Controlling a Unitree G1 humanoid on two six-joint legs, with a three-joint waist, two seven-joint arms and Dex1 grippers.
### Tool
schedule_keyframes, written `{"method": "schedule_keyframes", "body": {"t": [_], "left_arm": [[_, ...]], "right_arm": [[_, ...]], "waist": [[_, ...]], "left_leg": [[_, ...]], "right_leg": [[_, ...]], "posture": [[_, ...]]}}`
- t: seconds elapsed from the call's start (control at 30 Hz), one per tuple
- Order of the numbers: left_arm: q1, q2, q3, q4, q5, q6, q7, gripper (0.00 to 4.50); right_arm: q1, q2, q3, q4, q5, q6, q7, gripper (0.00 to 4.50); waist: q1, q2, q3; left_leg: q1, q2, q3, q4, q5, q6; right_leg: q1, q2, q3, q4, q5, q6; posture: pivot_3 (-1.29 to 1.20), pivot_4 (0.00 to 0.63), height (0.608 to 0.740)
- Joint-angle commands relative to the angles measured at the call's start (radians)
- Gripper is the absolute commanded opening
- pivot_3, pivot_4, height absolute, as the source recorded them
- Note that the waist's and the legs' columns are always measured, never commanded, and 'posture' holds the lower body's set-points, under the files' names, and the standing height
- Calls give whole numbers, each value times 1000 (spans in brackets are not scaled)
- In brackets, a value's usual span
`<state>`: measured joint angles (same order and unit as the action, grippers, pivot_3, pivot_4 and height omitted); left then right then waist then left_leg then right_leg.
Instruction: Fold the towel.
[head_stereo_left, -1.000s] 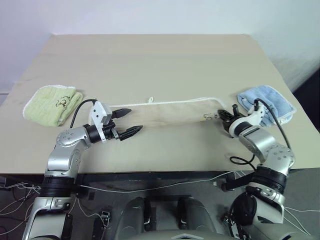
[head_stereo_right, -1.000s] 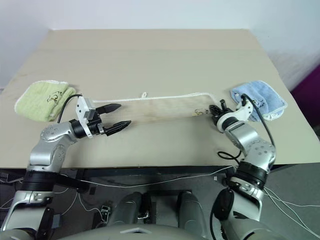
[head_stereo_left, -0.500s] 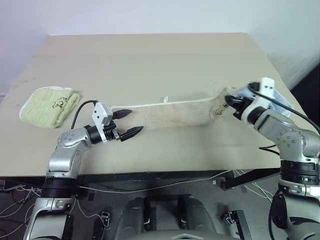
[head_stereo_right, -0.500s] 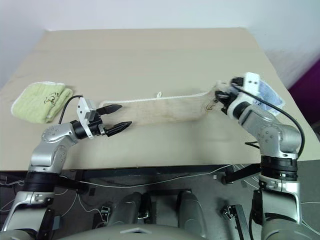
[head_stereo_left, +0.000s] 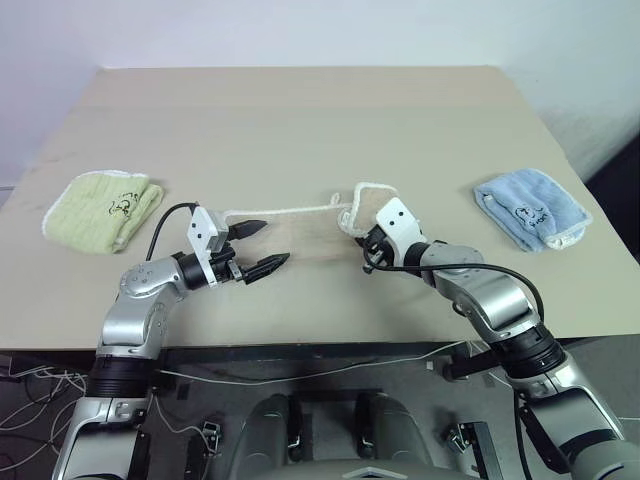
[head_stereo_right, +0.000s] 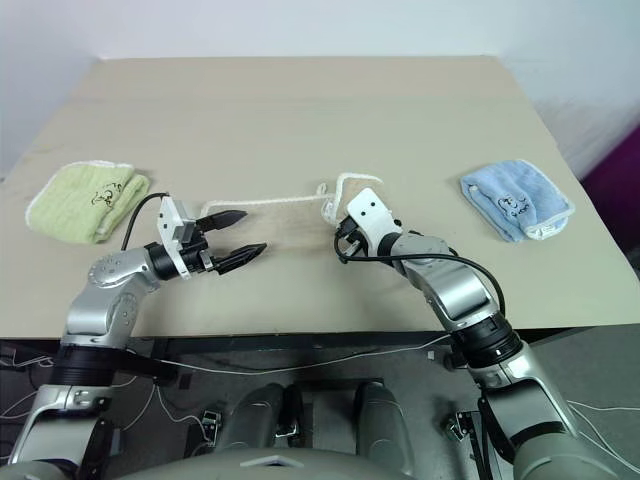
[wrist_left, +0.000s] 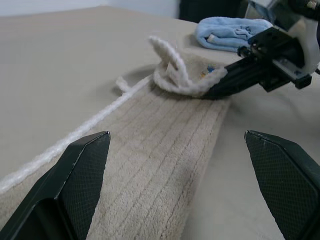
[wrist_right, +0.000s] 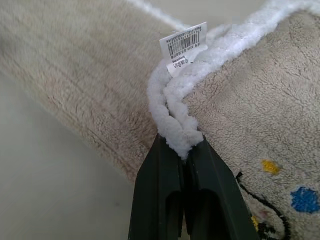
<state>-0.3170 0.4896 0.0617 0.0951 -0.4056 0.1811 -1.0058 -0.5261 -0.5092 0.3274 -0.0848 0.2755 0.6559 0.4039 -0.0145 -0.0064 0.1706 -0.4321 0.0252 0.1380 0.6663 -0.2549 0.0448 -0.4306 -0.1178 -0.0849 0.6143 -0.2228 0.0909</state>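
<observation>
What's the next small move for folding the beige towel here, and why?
Probably carry the right gripper further toward the left gripper. It is shut on the towel by its white corded edge, that end doubled partway over, while the left gripper hangs open at the other end.

Right tool pinches the beige towel end over its middle; left tool gapes.

Beige ribbed towel with white corded edging, flat mid-table, right end folded back leftward.
</observation>
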Motion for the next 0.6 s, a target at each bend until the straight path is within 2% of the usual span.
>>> {"method": "schedule_keyframes", "body": {"t": [0.03,0.2,0.23,0.37,0.5,0.6], "left_arm": [[10,7,18,-57,-18,-7,8,4500],[17,2,13,-69,-19,-1,16,4500],[17,1,13,-70,-19,0,16,4500],[19,-1,13,-74,-21,3,19,4500],[34,0,17,-87,-28,10,24,4500],[62,0,24,-118,-45,27,38,4500]], "right_arm": [[1,22,-18,-41,-26,-19,28,28],[12,46,-19,-74,-37,-8,62,28],[14,53,-25,-72,-38,-4,63,236],[24,66,-45,-79,-29,14,84,1324],[35,47,-71,-106,-33,4,113,2697],[47,13,-135,-147,-18,-49,153,3711]], "waist": [[0,0,0],[0,0,0],[0,0,0],[1,0,0],[0,0,0],[1,0,0]], "left_leg": [[0,0,0,0,0,0],[0,0,0,0,0,0],[0,0,0,0,0,0],[0,0,0,0,0,0],[0,0,0,0,-1,1],[0,0,0,0,-1,1]], "right_leg": [[0,0,0,0,0,0],[0,0,0,0,0,0],[0,0,0,0,0,0],[0,0,0,0,0,0],[0,0,0,0,0,0],[0,0,0,0,0,0]], "posture": [[0,150,740],[0,150,740],[0,150,740],[0,150,740],[0,150,740],[0,150,740]]}}
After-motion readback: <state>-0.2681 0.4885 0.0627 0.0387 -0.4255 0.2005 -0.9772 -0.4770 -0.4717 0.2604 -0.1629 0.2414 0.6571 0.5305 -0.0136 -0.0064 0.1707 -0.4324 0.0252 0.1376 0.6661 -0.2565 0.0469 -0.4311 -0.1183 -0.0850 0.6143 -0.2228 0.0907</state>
